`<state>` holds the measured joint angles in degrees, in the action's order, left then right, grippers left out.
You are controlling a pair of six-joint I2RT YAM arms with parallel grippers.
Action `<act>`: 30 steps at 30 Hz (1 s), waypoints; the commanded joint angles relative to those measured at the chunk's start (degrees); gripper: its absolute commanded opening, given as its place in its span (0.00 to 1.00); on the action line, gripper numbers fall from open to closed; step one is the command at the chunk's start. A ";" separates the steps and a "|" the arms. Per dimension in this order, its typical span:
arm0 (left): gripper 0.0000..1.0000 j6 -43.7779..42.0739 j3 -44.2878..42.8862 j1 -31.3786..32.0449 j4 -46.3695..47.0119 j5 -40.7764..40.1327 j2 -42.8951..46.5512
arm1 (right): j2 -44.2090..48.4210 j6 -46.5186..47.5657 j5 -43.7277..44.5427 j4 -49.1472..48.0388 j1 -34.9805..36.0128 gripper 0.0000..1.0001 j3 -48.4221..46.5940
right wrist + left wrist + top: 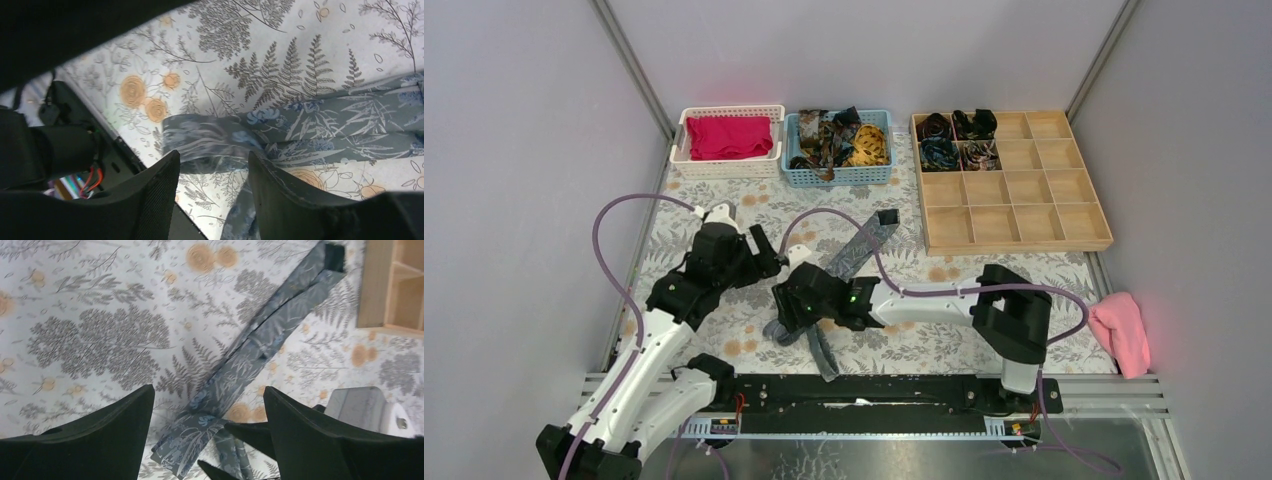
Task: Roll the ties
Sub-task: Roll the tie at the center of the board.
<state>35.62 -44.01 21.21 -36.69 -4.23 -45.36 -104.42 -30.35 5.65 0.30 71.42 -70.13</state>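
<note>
"Top external view, left to right: what have I got?"

"Your left gripper (769, 258) hangs over the flowered tablecloth (724, 200) with its jaws spread wide and nothing in them. Just to its right lies the grey-blue tie (862, 247), flat on the cloth. It runs on a slant from its far end near the wooden tray (1014, 243) down to a bend, where a shorter leg turns off toward the near edge."

"And my right arm?"

"Your right gripper (782, 322) sits low at that bend. On the right wrist view its fingers stand part-way apart, one on either side of the folded cloth. I see nothing pinched, though the fabric there is blurred."

"So which step is this?"

"By my reading, the very start of a roll — the tie is all strip, no coil yet. Four rolled ties (939, 152) sit in the tray's far-left compartments, and more lie loose in the blue basket (839, 176)."

"Next?"

"You need a firm pinch on the folded end, then turns that wind the strip onto itself. Let your left gripper pin the free length so it neither drags nor skews."
</note>
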 commanded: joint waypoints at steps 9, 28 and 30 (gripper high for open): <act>0.92 1.96 -5.11 -0.29 5.25 -6.45 3.47 | 5.29 4.37 17.57 10.97 6.81 0.61 5.27; 0.59 3.14 0.67 -0.40 11.66 -1.36 -1.04 | 12.49 -0.62 6.27 8.28 -0.15 0.56 12.40; 0.59 3.29 0.39 -0.45 12.02 -1.00 -1.99 | 15.01 -0.78 2.21 7.39 1.09 0.61 14.67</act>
<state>38.72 -44.07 21.19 -29.21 -6.17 -46.17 -96.68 -29.43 15.29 10.90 69.82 -58.81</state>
